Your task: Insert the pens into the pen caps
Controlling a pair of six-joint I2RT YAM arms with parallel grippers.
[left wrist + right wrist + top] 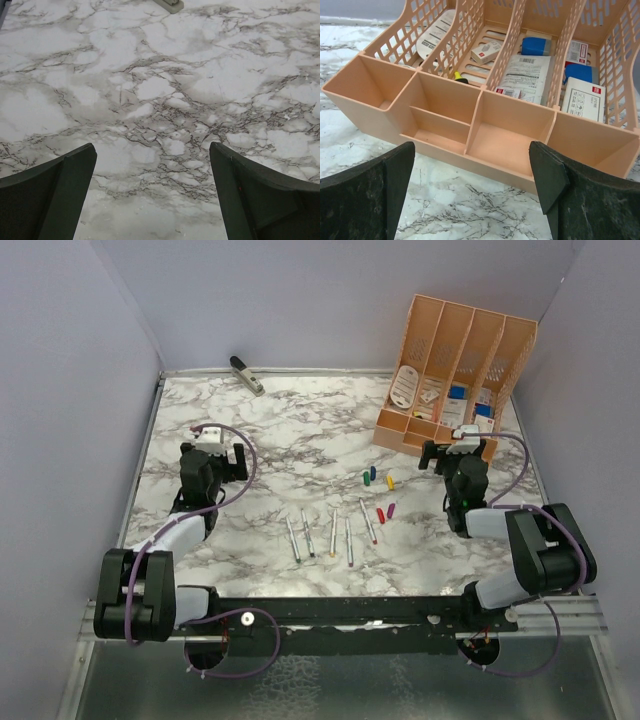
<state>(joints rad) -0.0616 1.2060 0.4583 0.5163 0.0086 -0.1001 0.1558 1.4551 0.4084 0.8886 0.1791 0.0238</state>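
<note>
Top external view: the marble table carries everything; at its 1 o'clock corner stands the peach organiser, its front compartments bare in the right wrist view, its rear slots holding cartons and packets; the left gripper and right gripper both hang with jaws wide apart, holding nothing; the pens lie mid-table, uncapped, long axes running roughly 12 to 6, at 4 o'clock from the left gripper and 8 o'clock from the right, about equally near; the pen caps, loose just beyond them, sit nearer the right.
</note>
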